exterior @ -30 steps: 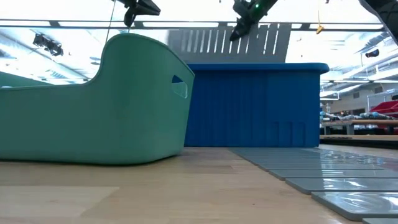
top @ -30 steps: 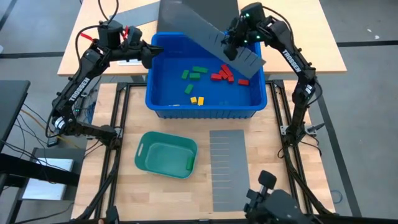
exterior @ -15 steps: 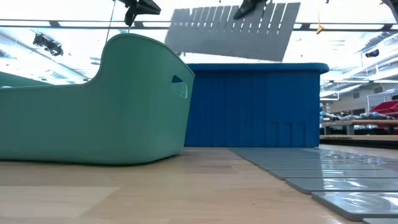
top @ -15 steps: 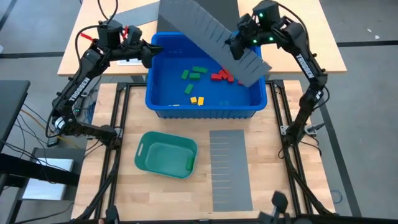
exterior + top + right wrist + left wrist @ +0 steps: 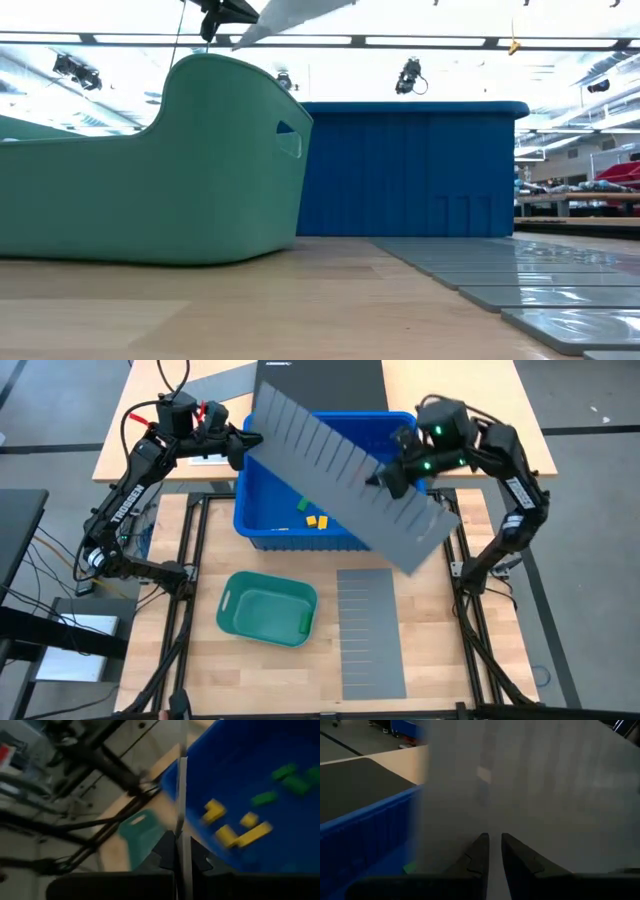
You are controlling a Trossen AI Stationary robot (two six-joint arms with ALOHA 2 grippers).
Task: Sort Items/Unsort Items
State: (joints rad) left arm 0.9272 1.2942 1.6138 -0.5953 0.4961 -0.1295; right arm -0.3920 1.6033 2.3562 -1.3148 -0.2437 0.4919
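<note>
My left gripper (image 5: pixel 238 448) hung at the blue bin's (image 5: pixel 262 530) far left corner, fingers (image 5: pixel 479 851) a narrow gap apart, holding nothing. Yellow and green blocks (image 5: pixel 312 515) lay in the bin near its front wall (others hidden under the sheet). My right gripper (image 5: pixel 385 477) was clamped on the grey slotted sheet (image 5: pixel 345 475), tilted over the bin.

Blue bin (image 5: pixel 262 532), teal tray (image 5: pixel 266 609), 3 grey divider sheets (image 5: pixel 372 631).
</note>
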